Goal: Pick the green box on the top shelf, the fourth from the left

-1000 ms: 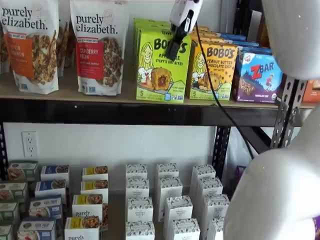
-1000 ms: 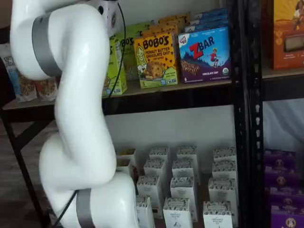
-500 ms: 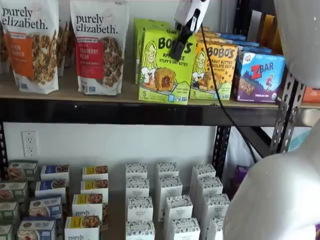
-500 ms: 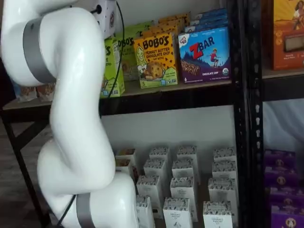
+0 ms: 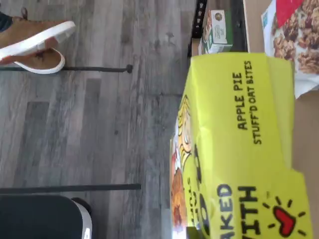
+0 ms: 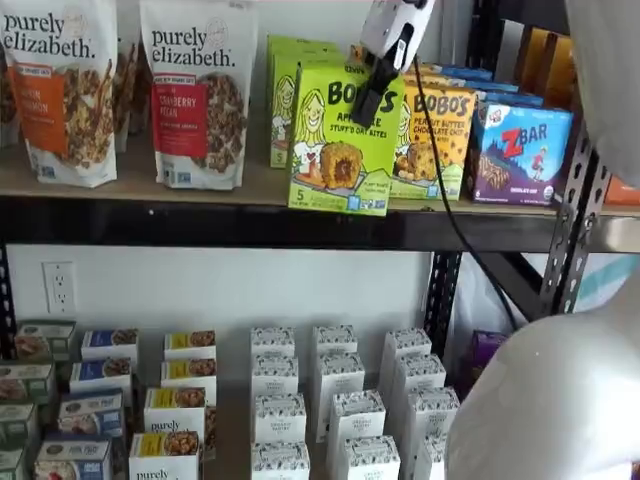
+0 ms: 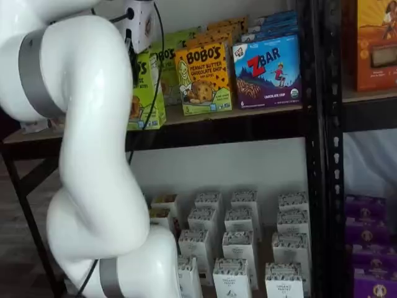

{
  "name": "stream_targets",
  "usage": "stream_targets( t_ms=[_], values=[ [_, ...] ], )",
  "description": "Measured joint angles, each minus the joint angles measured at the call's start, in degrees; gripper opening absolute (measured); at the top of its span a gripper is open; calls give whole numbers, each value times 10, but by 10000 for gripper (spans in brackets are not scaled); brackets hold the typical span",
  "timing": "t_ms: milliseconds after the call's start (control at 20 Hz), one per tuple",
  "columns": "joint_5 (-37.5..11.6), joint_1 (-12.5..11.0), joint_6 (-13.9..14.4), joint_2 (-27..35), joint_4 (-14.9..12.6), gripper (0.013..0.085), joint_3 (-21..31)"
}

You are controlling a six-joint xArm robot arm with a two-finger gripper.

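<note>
The green box (image 6: 345, 140), a lime-green Bobo's Apple Pie Stuff'd Oat Bites box, is tilted at the front edge of the top shelf (image 6: 200, 222), forward of the other green boxes (image 6: 285, 95). My gripper (image 6: 376, 92) comes down from above, its black fingers closed on the box's upper part. In a shelf view the box (image 7: 147, 93) shows partly behind my white arm, under the gripper body (image 7: 139, 22). In the wrist view the box (image 5: 239, 149) fills much of the picture, close up.
Purely Elizabeth bags (image 6: 200, 95) stand left of the green box. A yellow-orange Bobo's box (image 6: 432, 140) and a blue ZBar box (image 6: 520, 150) stand to its right. Small white boxes (image 6: 335, 400) fill the lower shelf. A shoe (image 5: 35, 42) is on the floor.
The gripper has drawn the green box forward out of its row and slightly right; the box now tilts at the shelf's front edge.
</note>
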Motion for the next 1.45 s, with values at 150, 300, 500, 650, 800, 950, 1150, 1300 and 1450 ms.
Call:
stream_targets(
  t_ms=[150, 300, 500, 650, 800, 950, 1150, 1300, 1450],
  values=[
    [-4, -3, -4, -10, -3, 250, 11],
    [-9, -7, -9, -19, -6, 250, 23],
    [-15, -13, -17, -31, -11, 250, 39],
    [-17, -19, -23, -40, -14, 250, 49],
    [-19, -24, -29, -48, -18, 250, 59],
    [-23, -28, -34, -55, -20, 250, 69],
    [-29, -34, -41, -65, -23, 250, 82],
    [-30, -38, -45, -70, -22, 250, 88],
    [-31, -40, -48, -74, -25, 250, 94]
  ],
)
